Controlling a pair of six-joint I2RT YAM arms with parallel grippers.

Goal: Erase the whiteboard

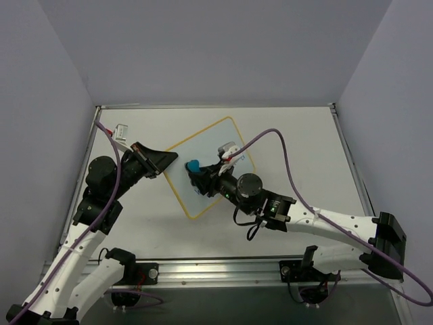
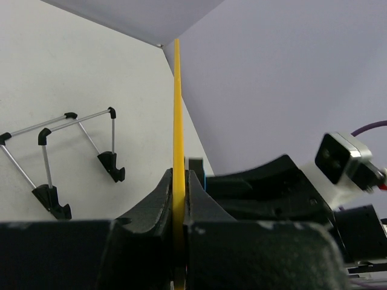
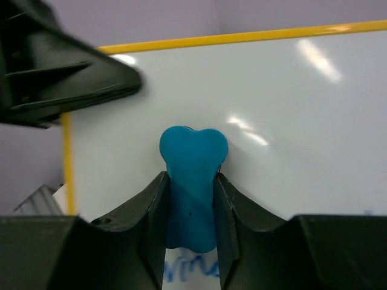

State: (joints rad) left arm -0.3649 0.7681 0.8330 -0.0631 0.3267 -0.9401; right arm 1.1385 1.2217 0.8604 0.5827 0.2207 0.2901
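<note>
The whiteboard [image 1: 215, 147], white with a thin yellow frame, is held at an angle above the middle of the table. My left gripper [image 1: 169, 161] is shut on its left edge; the left wrist view shows the yellow frame [image 2: 178, 109] edge-on between the jaws. My right gripper [image 1: 196, 173] is shut on a blue eraser [image 1: 193, 165] and holds it against the board's left part. In the right wrist view the eraser [image 3: 191, 181] sits squeezed between the fingers on the white surface [image 3: 290, 121]. Blue handwriting [image 3: 187, 269] shows just below the eraser.
A black-footed wire stand [image 2: 60, 151] lies on the table left of the board in the left wrist view. A small white-and-red object [image 1: 229, 150] sits on my right wrist. Grey walls close in the table on three sides.
</note>
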